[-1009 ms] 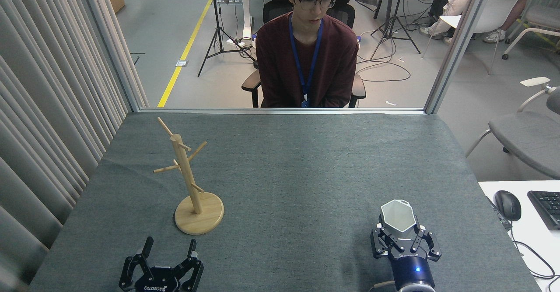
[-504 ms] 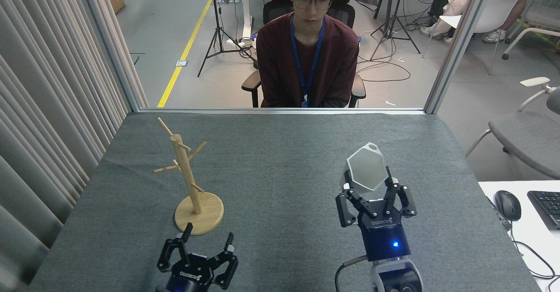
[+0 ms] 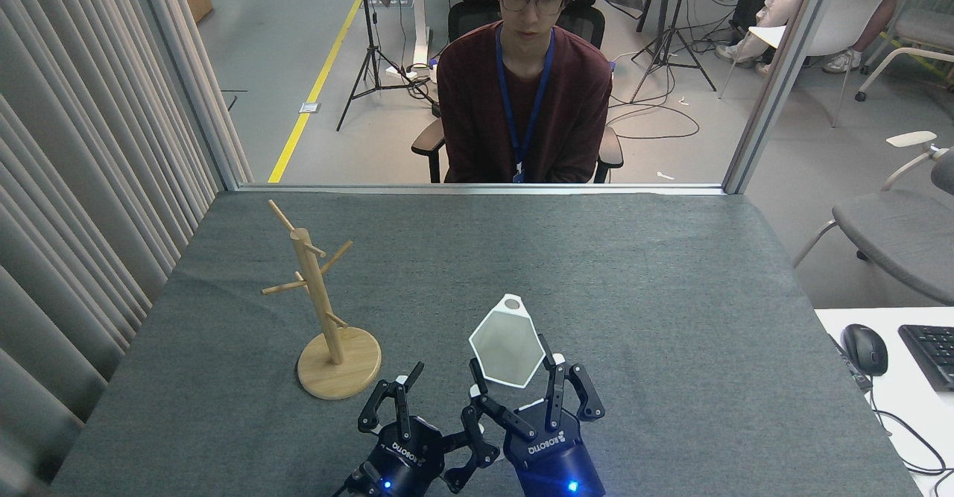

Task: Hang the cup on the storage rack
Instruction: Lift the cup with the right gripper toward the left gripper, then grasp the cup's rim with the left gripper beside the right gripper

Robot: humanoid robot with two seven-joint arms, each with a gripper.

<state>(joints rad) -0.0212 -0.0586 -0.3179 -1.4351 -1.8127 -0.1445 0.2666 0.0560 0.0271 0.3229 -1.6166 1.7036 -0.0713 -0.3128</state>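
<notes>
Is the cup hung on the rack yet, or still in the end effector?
Not hung. The cup sits clamped in the right end effector, apart from the rack, whose pegs are all bare.

A grey felt-covered table runs up to a metal-framed window, pleated curtains hang along the left, and beyond — on a grey floor with a yellow line — stand tripods and chairs.

We see an evenly lit, bright scene with soft overhead light; shadows on the grey table are faint, and nothing glares. Focus stays sharp throughout; straight lines bow slightly near the frame edges.
</notes>
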